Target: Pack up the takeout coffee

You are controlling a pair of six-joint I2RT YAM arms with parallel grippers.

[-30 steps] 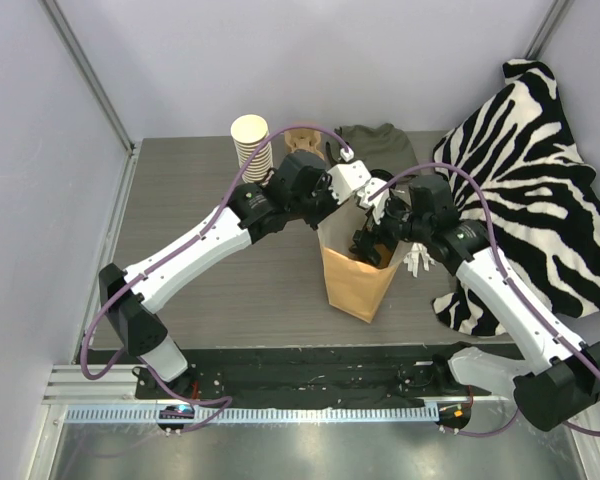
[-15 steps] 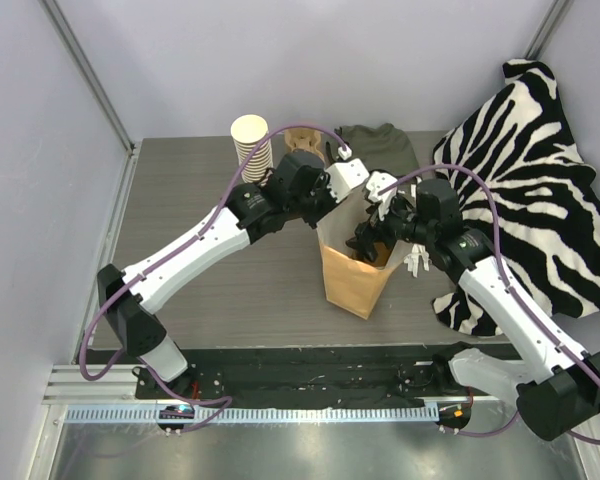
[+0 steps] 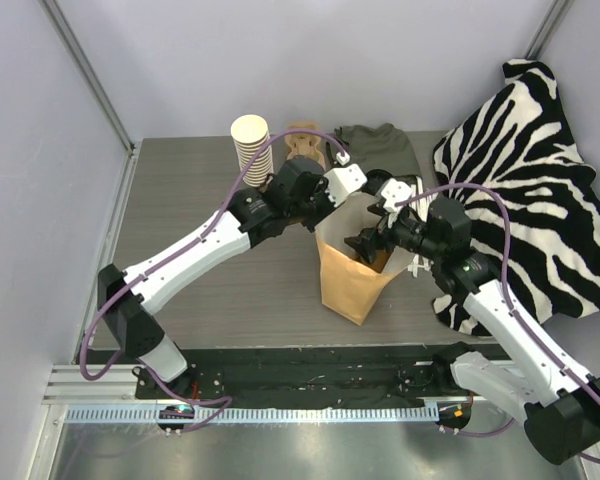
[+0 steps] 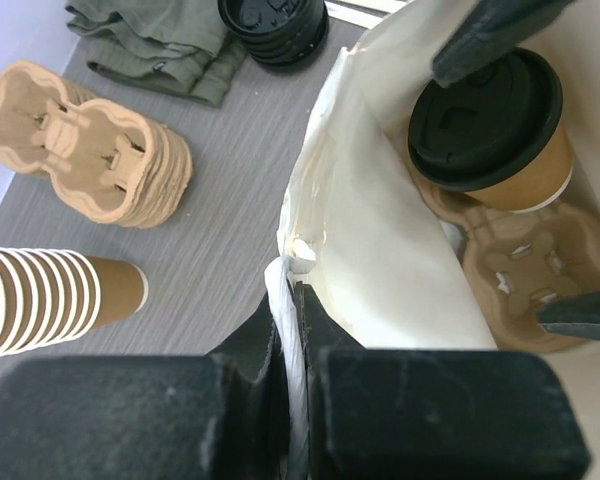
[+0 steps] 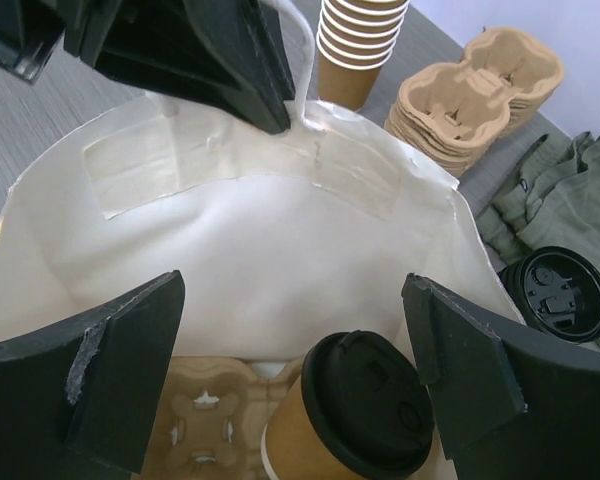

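One takeout coffee inside bag, wrist views only

The takeout coffee I'm packing, a small brown paper cup with a black plastic lid pressed on, stands deep inside the white-lined brown paper bag. It sits lid-up on the tan moulded-pulp cup carrier - right beside an empty pocket.

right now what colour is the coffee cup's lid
Black lid, seen best in the left wrist view.

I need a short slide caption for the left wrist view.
Left claw pinches the paper bag's rim; the takeout coffee and a cup carrier are inside.
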